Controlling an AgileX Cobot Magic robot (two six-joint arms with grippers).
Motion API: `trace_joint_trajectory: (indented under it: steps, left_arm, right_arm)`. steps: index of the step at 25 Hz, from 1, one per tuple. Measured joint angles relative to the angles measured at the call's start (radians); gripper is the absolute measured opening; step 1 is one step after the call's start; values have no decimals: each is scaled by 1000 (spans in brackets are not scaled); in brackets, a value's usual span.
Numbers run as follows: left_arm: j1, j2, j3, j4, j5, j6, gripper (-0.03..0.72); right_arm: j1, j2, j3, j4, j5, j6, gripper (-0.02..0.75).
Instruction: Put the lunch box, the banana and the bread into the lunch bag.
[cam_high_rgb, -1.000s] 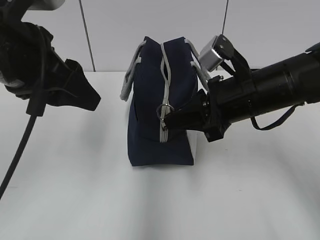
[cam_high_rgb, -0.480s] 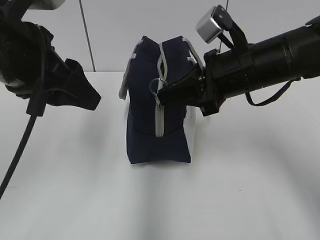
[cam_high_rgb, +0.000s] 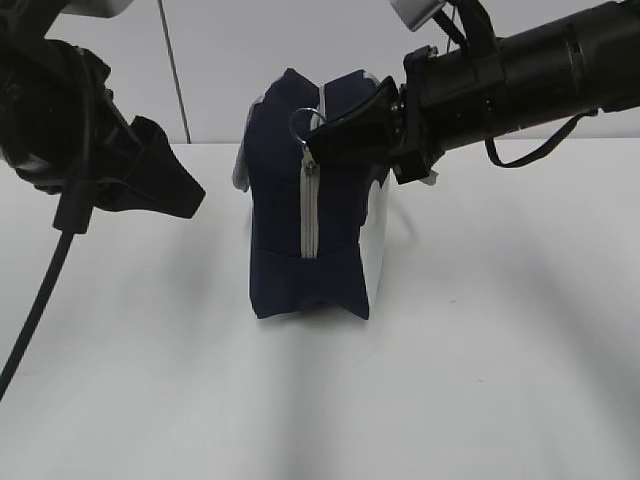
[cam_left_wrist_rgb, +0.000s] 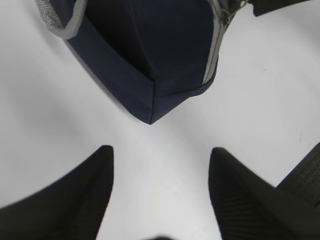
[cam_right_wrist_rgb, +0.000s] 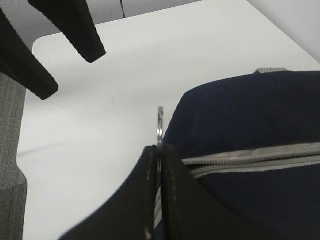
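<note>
The right gripper (cam_high_rgb: 318, 140) is pinched on the ring pull (cam_high_rgb: 303, 124) at the lunch bag's (cam_high_rgb: 285, 220) top. The left gripper (cam_left_wrist_rgb: 160, 172) hangs spread apart left of the bag, holding nothing.

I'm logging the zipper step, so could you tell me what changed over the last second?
The right gripper, shut on the ring pull, has risen from low on the lunch bag end to near its top, taking the pull along the grey zipper. The bag shifted slightly. The left gripper stayed open and clear of the bag.
</note>
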Motion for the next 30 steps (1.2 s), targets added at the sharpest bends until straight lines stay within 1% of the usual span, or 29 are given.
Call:
trace_joint_trajectory:
  steps: [4, 9, 13, 17, 19, 21, 30]
  left_arm:
    - [0, 0, 7, -46, -25, 44, 424]
    - [0, 0, 86, -134, -108, 122, 424]
    - [0, 0, 148, -250, -180, 241, 424]
    - [0, 0, 158, -400, -276, 363, 424]
    - [0, 0, 158, -454, -337, 415, 424]
    - [0, 0, 158, -479, -375, 432, 424]
    - [0, 73, 158, -509, -449, 457, 424]
  right_arm:
    - [0, 0, -19, -2, -8, 2, 0]
    - [0, 0, -27, 31, -22, 4, 0]
    - [0, 0, -27, 74, -34, 4, 0]
    - [0, 0, -27, 45, -36, 9, 0]
    - [0, 2, -27, 30, -36, 16, 0]
    - [0, 4, -27, 26, -36, 18, 0]
    - [0, 6, -33, 22, -50, 24, 0]
